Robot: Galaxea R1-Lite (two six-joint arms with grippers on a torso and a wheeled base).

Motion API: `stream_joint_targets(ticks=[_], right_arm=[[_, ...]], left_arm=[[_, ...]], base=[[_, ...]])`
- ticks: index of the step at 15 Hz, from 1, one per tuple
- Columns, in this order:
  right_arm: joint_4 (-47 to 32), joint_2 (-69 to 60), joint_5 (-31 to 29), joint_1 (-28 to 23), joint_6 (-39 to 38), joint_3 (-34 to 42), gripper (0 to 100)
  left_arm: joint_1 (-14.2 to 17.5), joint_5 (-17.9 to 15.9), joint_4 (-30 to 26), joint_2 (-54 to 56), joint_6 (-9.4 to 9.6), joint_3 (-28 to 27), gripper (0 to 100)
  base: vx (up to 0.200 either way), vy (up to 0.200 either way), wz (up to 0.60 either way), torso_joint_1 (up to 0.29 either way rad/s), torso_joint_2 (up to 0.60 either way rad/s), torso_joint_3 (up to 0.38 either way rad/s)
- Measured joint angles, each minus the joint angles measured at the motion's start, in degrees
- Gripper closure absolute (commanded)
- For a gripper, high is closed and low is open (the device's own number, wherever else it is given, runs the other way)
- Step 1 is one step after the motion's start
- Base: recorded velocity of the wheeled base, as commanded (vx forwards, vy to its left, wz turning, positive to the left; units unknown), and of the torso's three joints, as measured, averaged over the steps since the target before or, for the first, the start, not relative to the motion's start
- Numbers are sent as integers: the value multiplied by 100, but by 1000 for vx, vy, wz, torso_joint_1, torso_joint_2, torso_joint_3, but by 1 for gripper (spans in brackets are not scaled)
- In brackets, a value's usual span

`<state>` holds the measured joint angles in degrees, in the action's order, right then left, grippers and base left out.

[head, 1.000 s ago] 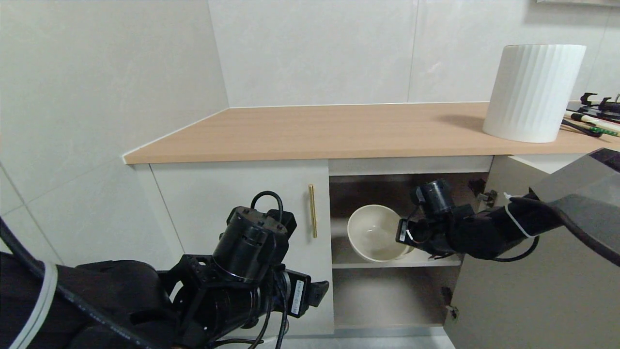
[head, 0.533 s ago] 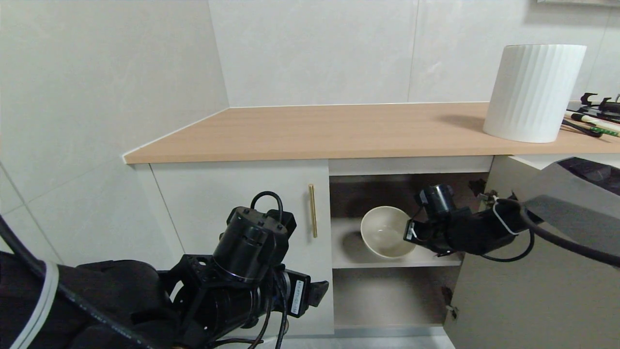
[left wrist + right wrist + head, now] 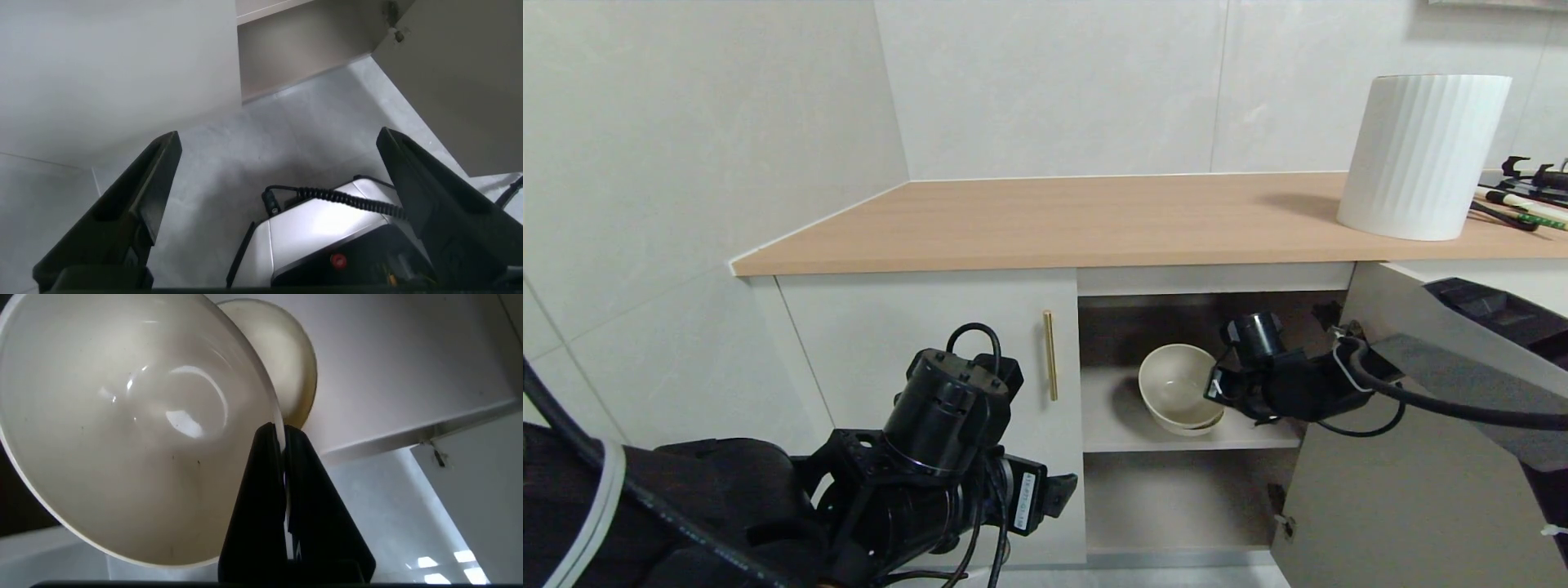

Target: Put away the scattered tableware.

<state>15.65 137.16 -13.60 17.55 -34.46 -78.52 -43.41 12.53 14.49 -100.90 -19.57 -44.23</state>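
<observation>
Your right claw pinches the rim of the cream bowl, tilted over the cabinet's upper shelf, just beside a second dish. Your left claw hangs spread above the floor.

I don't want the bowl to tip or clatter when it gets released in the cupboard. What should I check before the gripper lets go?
1. Right gripper clamped on the rim of the bowl: ok.
2. Bowl inside the cupboard, over the upper shelf: ok.
3. Bowl level: not ok; it is tilted, with its opening facing outwards.
4. Bowl seated on the second bowl next to it: cannot tell if they touch.
5. Cabinet door open and clear of the arm: ok.
6. Left gripper open and away from the cupboard: ok.
</observation>
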Motion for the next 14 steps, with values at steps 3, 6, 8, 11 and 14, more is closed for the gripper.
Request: stream_joint_targets(ticks=[3, 6, 8, 11, 14], right_arm=[[-22, 151, -16, -85, 11, -150, 100], [-28, 249, -16, -124, 28, -213, 100], [-41, 319, -18, -135, 37, -285, 100], [-46, 386, -21, -188, 41, -343, 100], [-112, 449, -27, -196, 44, -408, 100]], left_arm=[[0, 0, 0, -17, 0, 0, 0], [0, 0, 0, -30, 0, 2, 0], [0, 0, 0, -32, -2, 2, 0], [0, 0, 0, -34, 0, 2, 0], [0, 0, 0, -37, -2, 2, 0]], base=[[0, 0, 0, 0, 0, 0], [0, 0, 0, 0, 0, 0], [0, 0, 0, 0, 0, 0], [0, 0, 0, 0, 0, 0], [0, 0, 0, 0, 0, 0]])
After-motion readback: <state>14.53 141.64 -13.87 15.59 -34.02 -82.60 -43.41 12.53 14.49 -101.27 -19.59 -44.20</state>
